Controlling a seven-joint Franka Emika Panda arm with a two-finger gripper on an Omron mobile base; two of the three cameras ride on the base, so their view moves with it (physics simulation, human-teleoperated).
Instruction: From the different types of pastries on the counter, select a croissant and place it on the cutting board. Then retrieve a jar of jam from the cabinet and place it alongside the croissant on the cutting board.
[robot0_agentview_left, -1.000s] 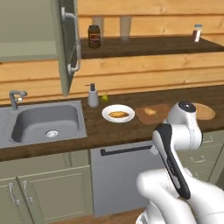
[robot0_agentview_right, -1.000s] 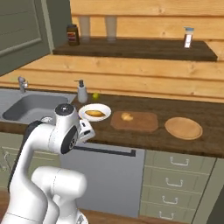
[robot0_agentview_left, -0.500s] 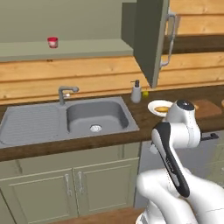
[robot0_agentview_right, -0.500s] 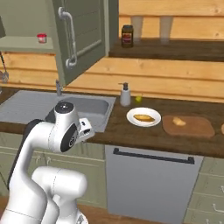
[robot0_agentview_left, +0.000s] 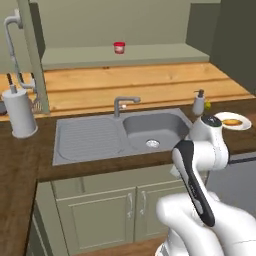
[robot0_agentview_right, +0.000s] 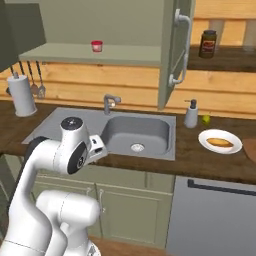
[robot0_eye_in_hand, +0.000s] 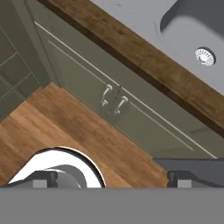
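Observation:
A small jar of jam (robot0_agentview_right: 97, 46) with a red lid stands on the shelf of the open upper cabinet above the sink, and it also appears as the jar (robot0_agentview_left: 119, 47) in the left base view. At the right edge of the right base view, a sliver of the cutting board (robot0_agentview_right: 251, 148) shows. The croissant is out of view. My arm is folded low in front of the sink. In the hand view my gripper (robot0_eye_in_hand: 112, 179) points down at the floor and lower cabinet doors, open, with nothing between its fingertips (robot0_eye_in_hand: 43, 178).
A white plate (robot0_agentview_right: 220, 148) with a pastry sits right of the sink (robot0_agentview_right: 137, 131). Near it are a soap dispenser (robot0_agentview_right: 190, 114) and a dark jar (robot0_agentview_right: 208, 43) on the open shelf. The cabinet door (robot0_agentview_right: 175, 50) hangs open. A paper towel roll (robot0_agentview_left: 17, 112) stands left.
The base has driven left along the counter, so the whole scene has slid right. The sink and open cabinet are now centred. The arm keeps its folded pose.

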